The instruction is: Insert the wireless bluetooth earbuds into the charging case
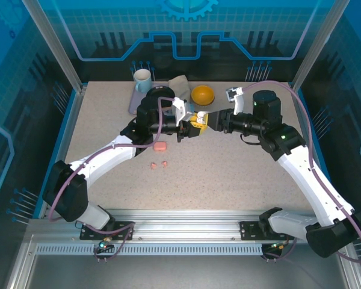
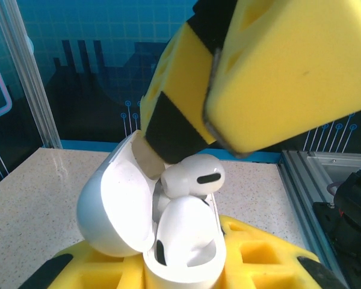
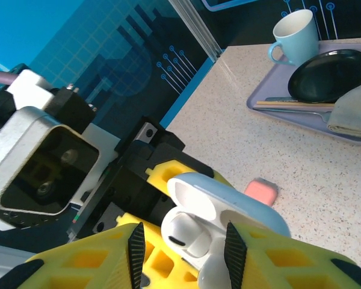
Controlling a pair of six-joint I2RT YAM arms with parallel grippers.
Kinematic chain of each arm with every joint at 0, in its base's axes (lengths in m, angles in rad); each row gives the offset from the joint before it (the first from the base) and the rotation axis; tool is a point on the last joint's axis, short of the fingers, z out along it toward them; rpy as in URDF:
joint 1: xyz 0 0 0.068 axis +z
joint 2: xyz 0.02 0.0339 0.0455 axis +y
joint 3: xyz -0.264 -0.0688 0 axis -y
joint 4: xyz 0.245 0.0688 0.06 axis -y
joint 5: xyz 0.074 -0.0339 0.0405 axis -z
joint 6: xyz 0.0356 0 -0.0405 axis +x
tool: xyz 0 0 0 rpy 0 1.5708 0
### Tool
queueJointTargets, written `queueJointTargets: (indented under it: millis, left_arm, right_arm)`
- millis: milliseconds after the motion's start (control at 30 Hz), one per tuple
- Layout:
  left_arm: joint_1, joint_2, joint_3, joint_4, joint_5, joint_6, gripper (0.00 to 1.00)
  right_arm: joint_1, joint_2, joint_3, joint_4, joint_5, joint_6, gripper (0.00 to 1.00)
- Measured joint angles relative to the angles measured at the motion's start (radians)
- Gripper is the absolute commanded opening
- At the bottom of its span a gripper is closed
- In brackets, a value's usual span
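Observation:
My left gripper is shut on the white charging case, held off the table with its lid swung open. One white earbud sits in the case. A second white earbud rests on top of it, partly in, its stem hidden. My right gripper stands open over the case; its fingertips straddle that earbud with a gap on each side. A pink case and two pink earbuds lie on the table below.
A lilac tray at the back holds a pale blue mug, a black plate, chopsticks and a grey cloth. An orange bowl stands right of it. A small white camera mount sits on the right wrist.

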Motion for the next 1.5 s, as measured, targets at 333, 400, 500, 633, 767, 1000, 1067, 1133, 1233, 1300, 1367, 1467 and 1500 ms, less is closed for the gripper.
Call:
queueJointTargets:
  millis: [333, 400, 500, 633, 767, 1000, 1067, 1133, 1233, 1300, 1367, 1467, 1500]
  left_arm:
    - [0.001, 0.0, 0.0, 0.0, -0.001, -0.001, 0.0]
    - [0.001, 0.0, 0.0, 0.0, -0.001, -0.001, 0.0]
    - [0.001, 0.0, 0.0, 0.0, 0.0, -0.001, 0.0]
    - [0.001, 0.0, 0.0, 0.0, 0.0, -0.001, 0.0]
    - [0.001, 0.002, 0.0, 0.0, 0.0, -0.001, 0.0]
    - [0.001, 0.009, 0.004, -0.001, 0.0, -0.001, 0.0]
    - [0.001, 0.012, 0.01, 0.0, 0.0, -0.001, 0.0]
    - [0.001, 0.013, 0.014, 0.0, 0.0, -0.001, 0.0]
    - [0.001, 0.014, 0.017, 0.0, 0.0, -0.001, 0.0]
    - [0.001, 0.014, 0.018, 0.0, 0.0, -0.001, 0.0]
    - [0.001, 0.015, 0.018, 0.0, 0.0, -0.001, 0.0]
    - [0.001, 0.015, 0.018, 0.0, 0.0, -0.001, 0.0]
    - [0.001, 0.015, 0.018, 0.0, 0.0, -0.001, 0.0]
  right_arm:
    - [-0.022, 0.015, 0.008, -0.008, -0.044, -0.023, 0.42]
    - [-0.038, 0.008, 0.008, -0.01, -0.046, -0.023, 0.43]
    - [-0.08, -0.031, -0.007, -0.005, -0.045, -0.014, 0.44]
    - [-0.099, -0.079, -0.008, 0.011, -0.054, 0.002, 0.43]
    - [-0.098, -0.083, -0.007, 0.023, -0.085, 0.018, 0.43]
    - [-0.059, -0.071, -0.007, 0.03, -0.107, 0.04, 0.43]
    - [-0.042, -0.071, -0.008, 0.03, -0.111, 0.042, 0.43]
    - [-0.026, -0.071, -0.012, 0.033, -0.115, 0.042, 0.43]
    - [-0.008, -0.068, -0.018, 0.034, -0.117, 0.042, 0.43]
    - [-0.002, -0.064, -0.023, 0.034, -0.117, 0.042, 0.42]
    - [0.002, -0.06, -0.027, 0.033, -0.117, 0.042, 0.42]
    - [0.002, -0.055, -0.037, 0.033, -0.116, 0.042, 0.42]
    - [0.003, -0.054, -0.04, 0.032, -0.115, 0.042, 0.42]
